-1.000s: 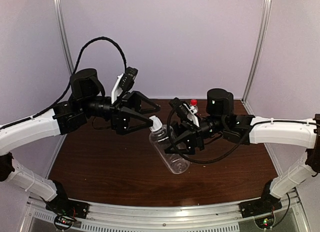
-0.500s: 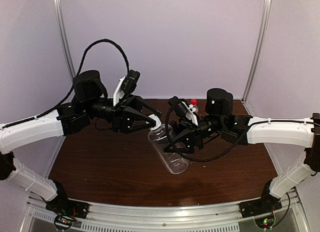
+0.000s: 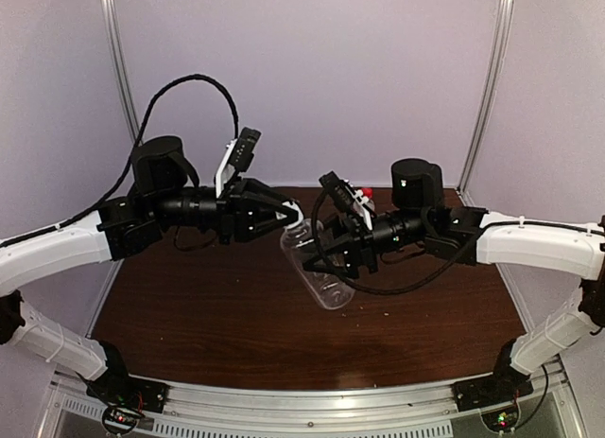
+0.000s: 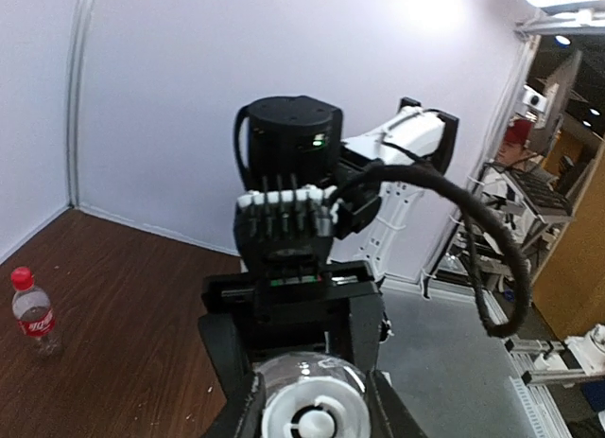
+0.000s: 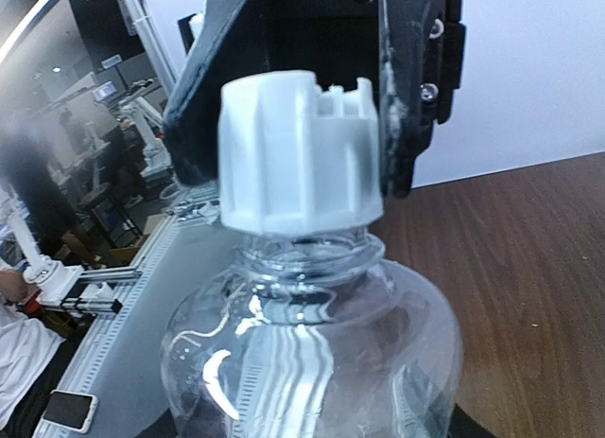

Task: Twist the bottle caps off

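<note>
Above the dark wooden table (image 3: 189, 306), the right claw (image 3: 329, 256) grips the plain clear bottle (image 3: 323, 277) by its body, lifted and tilted so the neck faces the other arm, likely to brace it against the twist. It looks empty. The left claw (image 3: 291, 218) is clamped on the white cap (image 5: 302, 154), seemingly ready to turn it. Far back, the red-label bottle (image 4: 36, 317) stands on the table with its red cap (image 4: 21, 278) on, contents too small to tell
</note>
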Robot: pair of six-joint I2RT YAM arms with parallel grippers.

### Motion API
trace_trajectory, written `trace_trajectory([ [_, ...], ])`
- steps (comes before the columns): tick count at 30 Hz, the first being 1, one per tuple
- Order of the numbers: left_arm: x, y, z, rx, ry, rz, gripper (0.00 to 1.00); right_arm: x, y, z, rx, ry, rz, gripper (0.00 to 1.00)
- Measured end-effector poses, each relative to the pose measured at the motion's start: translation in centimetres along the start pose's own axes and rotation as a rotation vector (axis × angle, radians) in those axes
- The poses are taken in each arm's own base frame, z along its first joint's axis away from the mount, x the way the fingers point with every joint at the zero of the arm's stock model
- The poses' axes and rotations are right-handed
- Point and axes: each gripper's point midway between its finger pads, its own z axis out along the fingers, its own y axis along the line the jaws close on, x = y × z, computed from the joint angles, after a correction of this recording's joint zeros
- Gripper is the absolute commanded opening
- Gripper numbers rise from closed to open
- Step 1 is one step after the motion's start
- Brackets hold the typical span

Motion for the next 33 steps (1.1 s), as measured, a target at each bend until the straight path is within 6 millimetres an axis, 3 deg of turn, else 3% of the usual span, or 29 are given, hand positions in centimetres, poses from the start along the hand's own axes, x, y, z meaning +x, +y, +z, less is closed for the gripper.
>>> trace_trajectory([
  [6,0.0,4.2,0.0,-0.333,-0.036,-0.167,0.16,-0.1,-4.1,-1.0,0.275,0.002,-0.036,0.42],
  [11,0.3,6.8,0.2,-0.507,-0.061,-0.264,0.24,0.1,-6.3,-1.8,0.420,0.005,-0.038,0.43],
  [14,0.6,7.7,0.4,-0.551,-0.064,-0.294,0.33,0.5,-7.1,-2.1,0.462,0.007,-0.035,0.42],
  [16,0.9,8.1,0.5,-0.566,-0.065,-0.307,0.46,0.7,-7.3,-2.2,0.476,0.011,-0.031,0.42],
  [22,0.6,7.6,0.7,-0.544,-0.054,-0.248,0.71,1.3,-7.5,-2.3,0.479,0.019,-0.023,0.44],
  [27,-0.3,5.9,0.2,-0.491,-0.040,-0.141,0.81,1.6,-6.0,-2.2,0.404,0.024,-0.026,0.46],
  [33,-1.9,2.2,-1.3,-0.373,-0.026,-0.004,0.88,1.8,-2.9,-1.7,0.240,0.027,-0.034,0.50],
])
